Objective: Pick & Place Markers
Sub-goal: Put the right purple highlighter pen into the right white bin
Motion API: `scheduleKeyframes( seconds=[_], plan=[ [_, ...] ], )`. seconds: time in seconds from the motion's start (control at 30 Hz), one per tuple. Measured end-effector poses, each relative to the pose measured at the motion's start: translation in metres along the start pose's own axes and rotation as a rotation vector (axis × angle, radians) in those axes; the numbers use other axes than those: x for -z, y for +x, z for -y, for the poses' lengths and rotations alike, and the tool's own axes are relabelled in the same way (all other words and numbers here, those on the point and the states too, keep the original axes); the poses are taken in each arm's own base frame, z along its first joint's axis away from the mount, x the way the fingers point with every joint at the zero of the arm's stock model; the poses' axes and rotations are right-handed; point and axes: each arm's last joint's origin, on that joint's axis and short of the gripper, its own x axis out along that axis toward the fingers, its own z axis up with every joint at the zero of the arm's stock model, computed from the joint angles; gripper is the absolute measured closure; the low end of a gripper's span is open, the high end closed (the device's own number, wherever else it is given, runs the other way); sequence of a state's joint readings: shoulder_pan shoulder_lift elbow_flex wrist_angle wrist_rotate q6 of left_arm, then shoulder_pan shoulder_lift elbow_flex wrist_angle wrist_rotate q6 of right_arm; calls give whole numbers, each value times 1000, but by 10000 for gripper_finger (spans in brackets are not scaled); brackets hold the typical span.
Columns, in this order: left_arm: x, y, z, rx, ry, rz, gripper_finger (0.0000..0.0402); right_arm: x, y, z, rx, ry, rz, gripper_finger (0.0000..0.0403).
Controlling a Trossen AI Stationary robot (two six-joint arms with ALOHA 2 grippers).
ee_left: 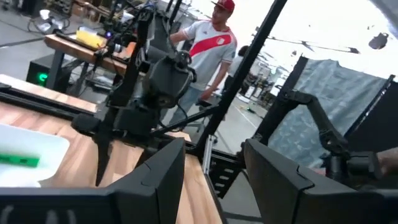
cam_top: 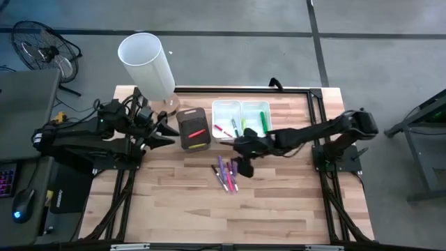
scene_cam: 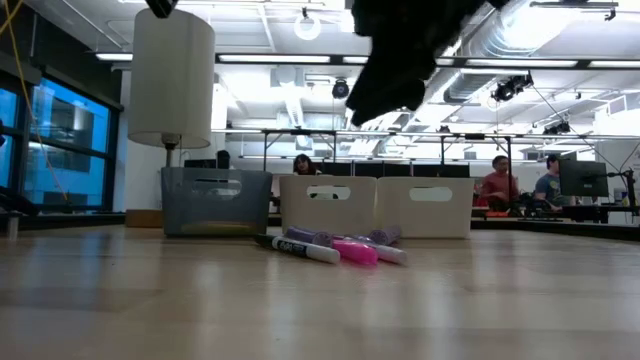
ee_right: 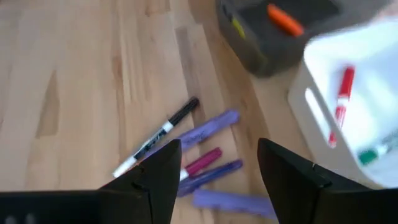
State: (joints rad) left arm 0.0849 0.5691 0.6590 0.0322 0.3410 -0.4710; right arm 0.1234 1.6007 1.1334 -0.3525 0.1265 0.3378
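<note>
— Where did the markers [cam_top: 226,174] lie on the table [cam_top: 279,209]?

— Loose at mid-table, in front of the dark bin [cam_top: 192,128] and white bins [cam_top: 241,118], with the right gripper [cam_top: 242,167] poised well above their far edge, fingers apart and empty. Their long axes ran roughly from the bins toward the table's front.

— And the other arm?

— The left gripper [cam_top: 166,130] waited beside the dark bin, fingers also apart, much farther from the pile. The pick looked to be the right arm's.
</note>
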Motion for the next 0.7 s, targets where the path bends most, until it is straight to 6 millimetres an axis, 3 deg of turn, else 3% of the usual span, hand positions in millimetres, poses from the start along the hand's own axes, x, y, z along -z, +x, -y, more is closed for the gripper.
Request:
scheduleKeyframes(
  seconds=[0.33, 0.43, 0.6, 0.7],
  plan=[
    [1, -6, 4, 69, 40, -39, 236, -45, 13, -11, 96, 516, -251, 230],
    [1, -9, 7, 95, 47, -38, 236, -54, 15, -11, 104, 631, -255, 242],
    [0, -13, 9, 133, 58, -40, 236, -54, 23, -7, 121, 826, -290, 257],
    [0, -14, 10, 148, 74, -43, 236, -42, 30, -4, 170, 909, -318, 256]
  ],
)
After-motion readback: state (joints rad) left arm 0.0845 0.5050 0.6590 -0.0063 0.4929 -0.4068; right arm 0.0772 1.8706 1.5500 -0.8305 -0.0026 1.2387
